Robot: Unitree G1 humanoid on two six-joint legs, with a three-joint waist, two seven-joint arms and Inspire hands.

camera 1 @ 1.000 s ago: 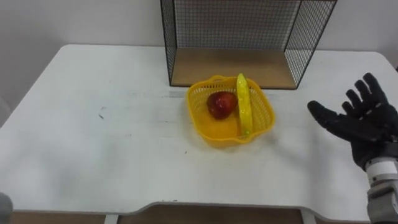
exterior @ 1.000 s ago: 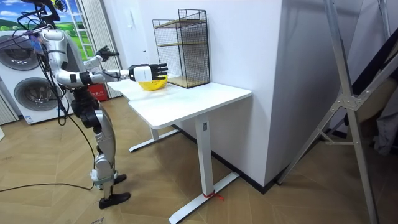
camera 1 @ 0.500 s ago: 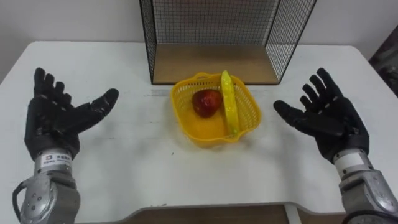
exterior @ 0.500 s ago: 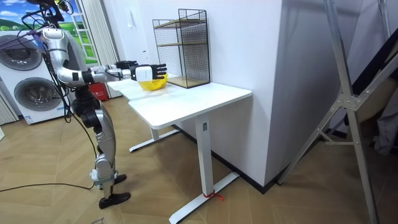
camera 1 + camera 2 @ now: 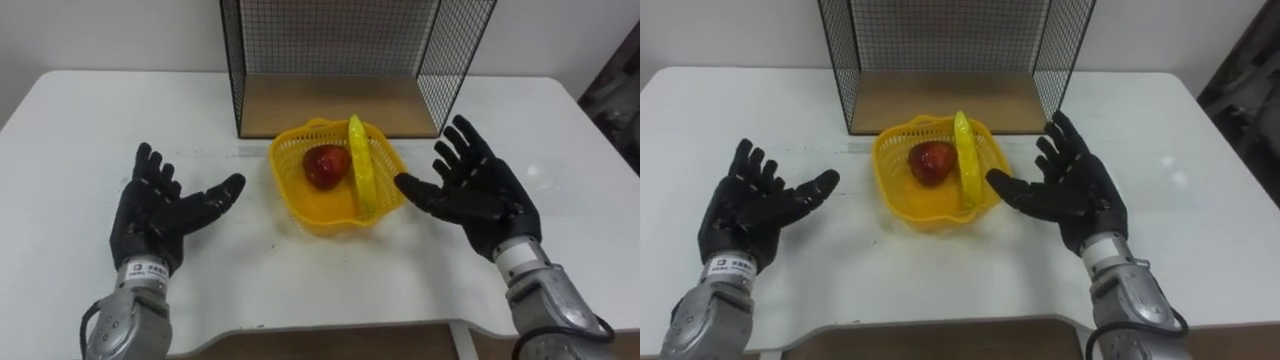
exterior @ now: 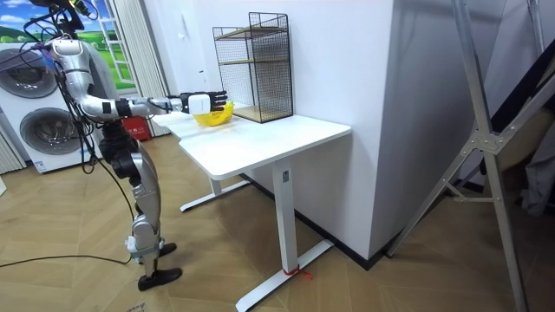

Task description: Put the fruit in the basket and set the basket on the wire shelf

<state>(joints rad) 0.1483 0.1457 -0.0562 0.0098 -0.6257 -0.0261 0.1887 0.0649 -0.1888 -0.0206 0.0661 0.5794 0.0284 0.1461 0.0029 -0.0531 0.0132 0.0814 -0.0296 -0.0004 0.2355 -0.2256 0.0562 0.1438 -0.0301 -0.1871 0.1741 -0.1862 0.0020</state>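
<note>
We find the basket standing on the white table, just in front of the open mouth of the wire shelf and not on its wooden floor. A red apple lies inside the basket. A yellow strip arches over the basket from back rim to front. We cannot tell whether it is a handle or a banana.

Both hands are held above the table on either side of the basket, palms turned inward. The left hand is spread, fingers straight, holding nothing and clearly apart from the basket. The right hand is likewise spread and empty. Its thumb reaches to the basket's right rim, and in both eye views the thumb tip overlaps that rim. We cannot confirm contact.

The room view adds what the eye views leave out. The robot stands upright at the table's long side, on the room view's left, with both arms stretched forward over the top. The shelf rises there in two tiers against the wall. Washing machines stand behind the robot.
</note>
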